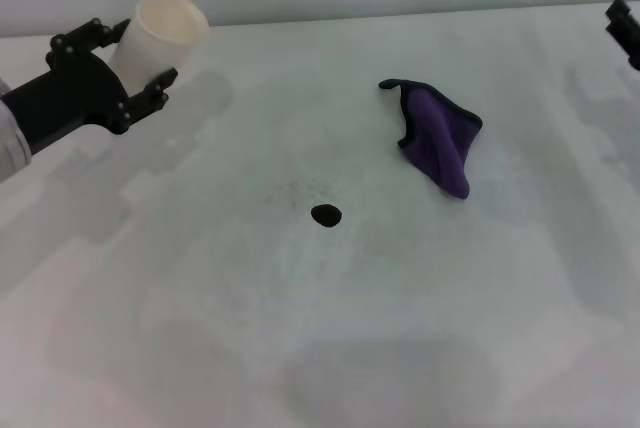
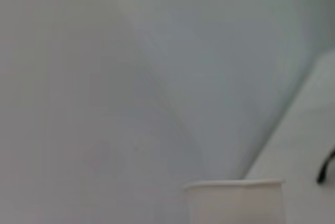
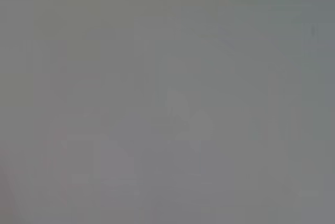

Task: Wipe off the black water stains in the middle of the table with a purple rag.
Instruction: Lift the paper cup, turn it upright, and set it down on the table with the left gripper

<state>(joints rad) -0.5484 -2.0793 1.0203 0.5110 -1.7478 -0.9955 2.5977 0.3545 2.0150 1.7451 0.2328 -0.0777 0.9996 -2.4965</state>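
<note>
Purple rag (image 1: 438, 137) beside black water stains (image 1: 325, 215)

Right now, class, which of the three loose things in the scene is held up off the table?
The white paper cup, gripped by the left end effector at the far left. The purple rag and the black water stain lie on the table.

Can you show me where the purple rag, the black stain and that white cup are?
purple rag (image 1: 440, 140), head view, middle of the crumpled cloth.
black stain (image 1: 326, 215), head view, centre of the blot.
white cup (image 1: 160, 36), head view, its side wall.
</note>
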